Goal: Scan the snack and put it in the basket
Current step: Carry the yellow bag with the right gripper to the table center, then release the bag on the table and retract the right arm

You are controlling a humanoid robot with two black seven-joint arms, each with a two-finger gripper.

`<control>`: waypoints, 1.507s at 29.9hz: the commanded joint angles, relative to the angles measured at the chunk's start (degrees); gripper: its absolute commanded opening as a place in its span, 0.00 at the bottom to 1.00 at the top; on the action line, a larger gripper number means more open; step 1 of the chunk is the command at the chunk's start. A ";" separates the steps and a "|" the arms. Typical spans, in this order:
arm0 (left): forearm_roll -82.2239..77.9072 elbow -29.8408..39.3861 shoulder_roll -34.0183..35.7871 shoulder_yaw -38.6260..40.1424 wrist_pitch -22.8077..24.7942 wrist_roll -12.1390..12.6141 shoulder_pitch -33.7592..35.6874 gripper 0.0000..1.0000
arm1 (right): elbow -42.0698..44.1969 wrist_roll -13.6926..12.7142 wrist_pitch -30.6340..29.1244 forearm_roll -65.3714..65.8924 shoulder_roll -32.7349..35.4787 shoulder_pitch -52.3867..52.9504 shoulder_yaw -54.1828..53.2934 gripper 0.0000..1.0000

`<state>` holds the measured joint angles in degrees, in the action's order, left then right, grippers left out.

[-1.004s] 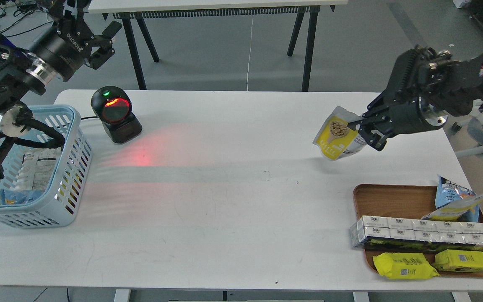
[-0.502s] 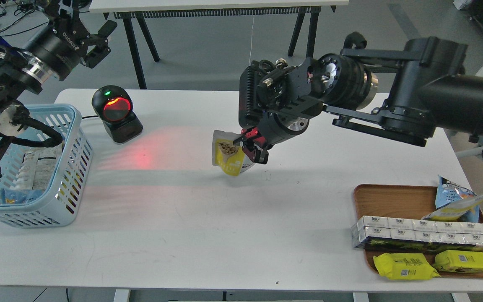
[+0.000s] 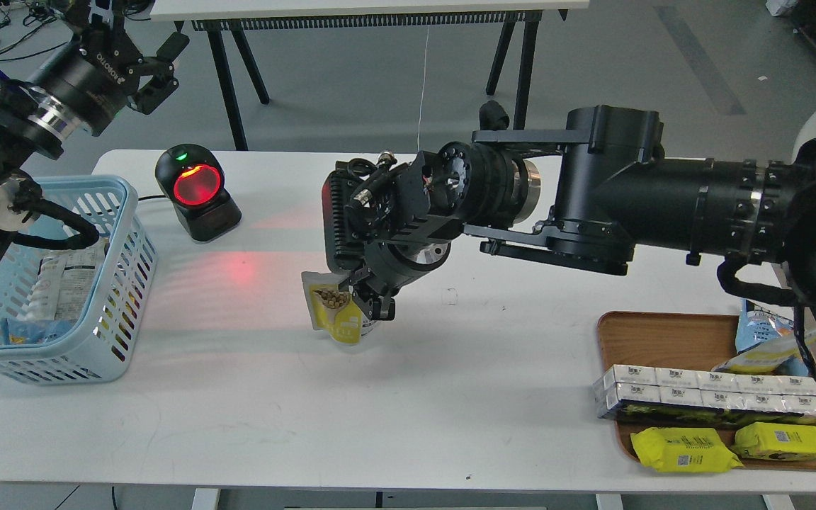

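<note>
**Pouch held in front of scanner, basket partly filled**

The right gripper [image 3: 364, 301] is clamped on the snack [image 3: 333, 309], pinching it by its right edge; the pouch hangs upright, at or just above the table [image 3: 408, 411], in front of the scanner [image 3: 197, 191] and well apart from it. Judged light and soft-walled, with a slick film surface: an edge or top-seam grip suits it, and squeezing the body risks crushing the contents.

The left gripper [image 3: 160, 67] hovers beyond the table's far left corner, fingers spread, holding nothing.

The basket [image 3: 121, 283] holds at least one pale packet; further contents are hard to make out through the slots. The wooden tray [image 3: 663, 340] carries white cartons, two yellow packs, a blue pouch and a yellow-and-silver pouch.
</note>
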<state>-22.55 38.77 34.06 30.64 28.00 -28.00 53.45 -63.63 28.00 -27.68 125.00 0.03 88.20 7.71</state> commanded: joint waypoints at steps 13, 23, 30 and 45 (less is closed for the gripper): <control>0.76 -0.01 -0.40 0.74 0.00 0.00 -0.10 1.00 | 6.84 0.00 -0.32 -7.12 -0.03 0.65 -5.41 0.95; 0.14 -0.54 -0.40 0.39 0.00 0.00 0.51 1.00 | 19.94 0.00 -0.32 -35.31 6.55 -0.31 -16.14 0.94; 0.05 -2.65 -0.75 0.03 0.00 0.00 0.08 1.00 | 20.65 0.00 -0.32 -62.21 17.45 -4.44 -17.02 0.94; 0.84 2.10 1.01 16.18 0.00 0.00 1.04 1.00 | 15.03 0.00 -0.32 -103.64 37.93 -11.82 -19.75 0.95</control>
<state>-21.94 40.51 35.11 41.39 28.00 -28.00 54.52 -46.29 27.99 -27.98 22.97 34.52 76.96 -12.01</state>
